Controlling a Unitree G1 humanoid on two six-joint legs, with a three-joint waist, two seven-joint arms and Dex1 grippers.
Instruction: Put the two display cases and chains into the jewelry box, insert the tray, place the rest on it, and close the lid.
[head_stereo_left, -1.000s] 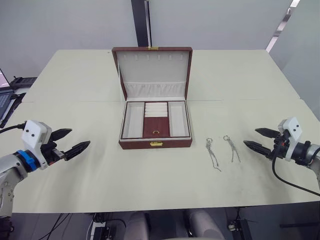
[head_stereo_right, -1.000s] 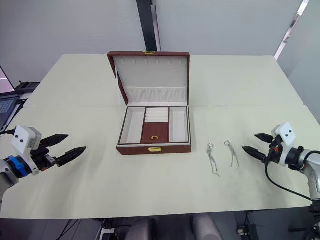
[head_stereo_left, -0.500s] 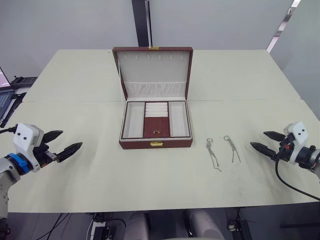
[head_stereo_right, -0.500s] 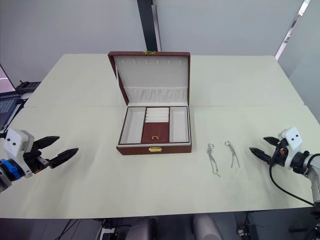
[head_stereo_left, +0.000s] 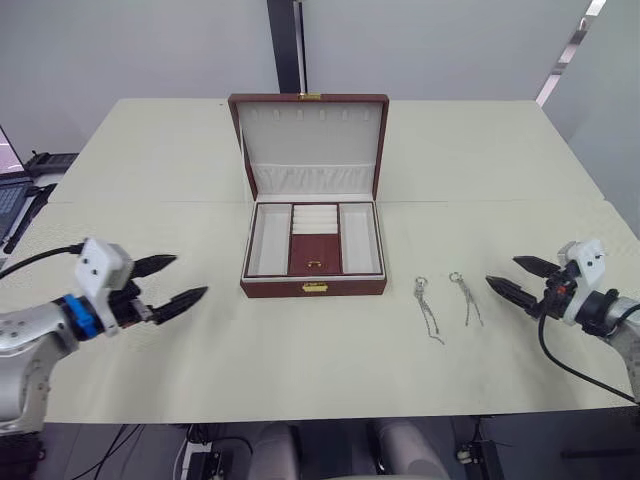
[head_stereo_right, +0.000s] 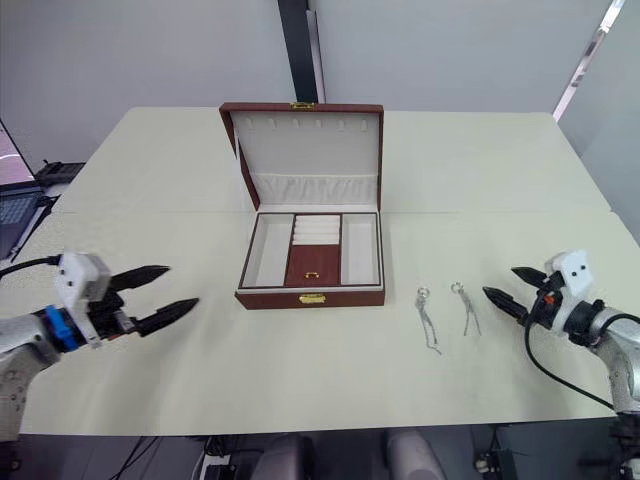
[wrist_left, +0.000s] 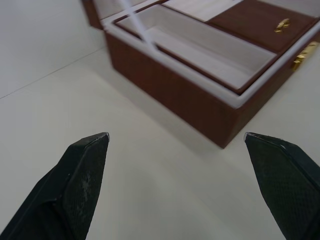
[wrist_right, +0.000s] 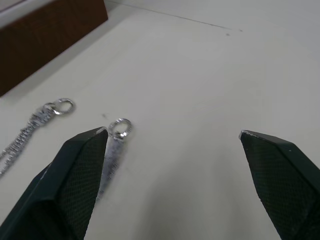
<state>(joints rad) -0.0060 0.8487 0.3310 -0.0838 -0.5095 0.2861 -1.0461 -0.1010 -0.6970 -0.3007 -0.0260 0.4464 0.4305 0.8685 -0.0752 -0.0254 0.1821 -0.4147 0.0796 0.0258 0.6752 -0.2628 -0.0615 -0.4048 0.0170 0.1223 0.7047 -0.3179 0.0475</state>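
The jewelry box (head_stereo_left: 314, 287) shows smooth reddish-brown wood with a shiny gold metal clasp; its lining looks soft, matt cream cloth; at 3 o'clock of it two chains (head_stereo_left: 447, 304) glint silvery metal on the matt, pale table (head_stereo_left: 300, 350); the gripper fingers (wrist_left: 82, 180) are textured black plastic.

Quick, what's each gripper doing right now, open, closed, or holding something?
Left gripper: open, holding nothing, beside the reddish-brown wooden jewelry box.
Right gripper: open, holding nothing, beside the two silver chains.
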